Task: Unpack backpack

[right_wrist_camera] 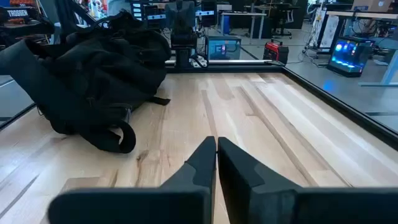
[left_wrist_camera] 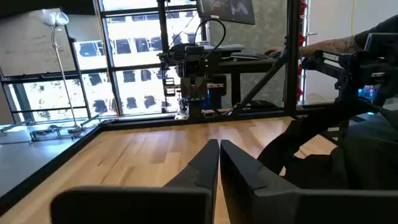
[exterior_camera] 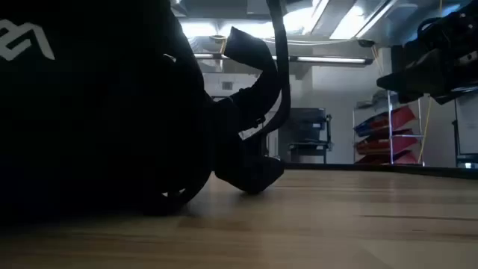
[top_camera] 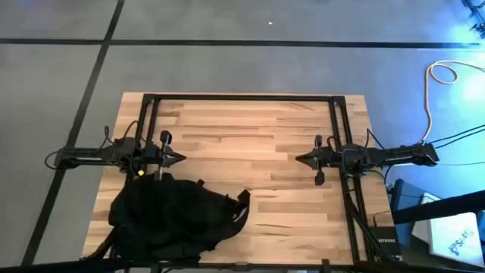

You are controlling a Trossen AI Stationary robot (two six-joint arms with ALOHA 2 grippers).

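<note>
closest to the low camera, filling most of its left side, sits the large black soft fabric backpack [exterior_camera: 97, 112], slumped on the pale wooden slatted table [top_camera: 258, 144] with a curled strap end resting on the boards beside it. seen from above, the backpack [top_camera: 170, 212] lies at the table's near-left corner, its bulk just within the near edge, and it looks closed, with nothing taken out and no loose item on the wood around it. the left gripper [top_camera: 176, 158] hovers just beyond the backpack's far side, close to its top but not touching it, fingers pressed together and holding nothing. the right gripper [top_camera: 301, 159] waits well apart from the backpack, across the bare middle of the table, its fingers likewise pinched shut and empty. judging from this, the unpacking has not begun: an opening or zip pull still has to be found, and none shows clearly here. the main risk is the bag's soft, floppy cloth; a pinch on loose fabric or a strap would likely drag the whole backpack instead of opening it, and since it already lies close to the near edge, a pull that way could tip it off the table. coming down with shut fingers would only push the fabric flat.
</note>
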